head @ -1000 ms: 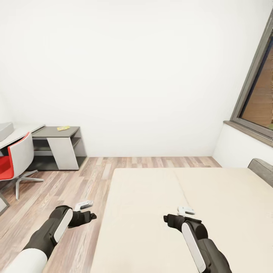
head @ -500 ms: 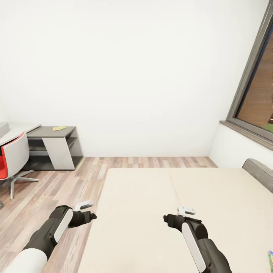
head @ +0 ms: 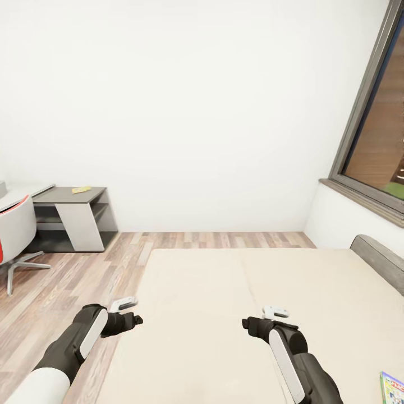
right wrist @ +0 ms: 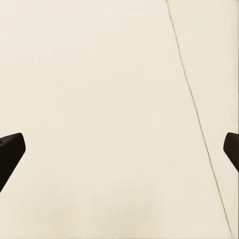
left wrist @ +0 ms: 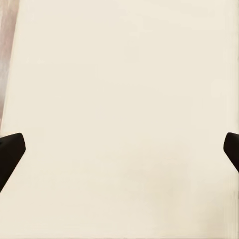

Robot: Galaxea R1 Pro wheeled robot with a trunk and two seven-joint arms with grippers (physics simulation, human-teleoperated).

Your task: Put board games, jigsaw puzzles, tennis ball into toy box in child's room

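The cream bed (head: 224, 314) lies in front of me. A corner of one colourful board game (head: 393, 388) shows on it at the head view's lower right edge. At the far left is the table (head: 39, 192), with its dark grey shelf section (head: 92, 195). On that section lies a thin yellow slab (head: 81, 189), too small to read, perhaps a jigsaw puzzle. My left gripper (head: 133, 321) hangs open over the bed's left edge (left wrist: 119, 154). My right gripper (head: 248, 324) is open above the bed top (right wrist: 119, 154). The tennis ball is out of view.
A red-and-white swivel chair (head: 14, 227) stands by the table at the left edge. Wood-plank floor (head: 84, 269) runs between the table and the bed. A grey headboard (head: 381, 259) and a window (head: 381, 140) are on the right, with a white wall ahead.
The camera has moved to the right, so the table and chair slid toward the left edge. More of the board game shows at the lower right. Both arms keep their pose.
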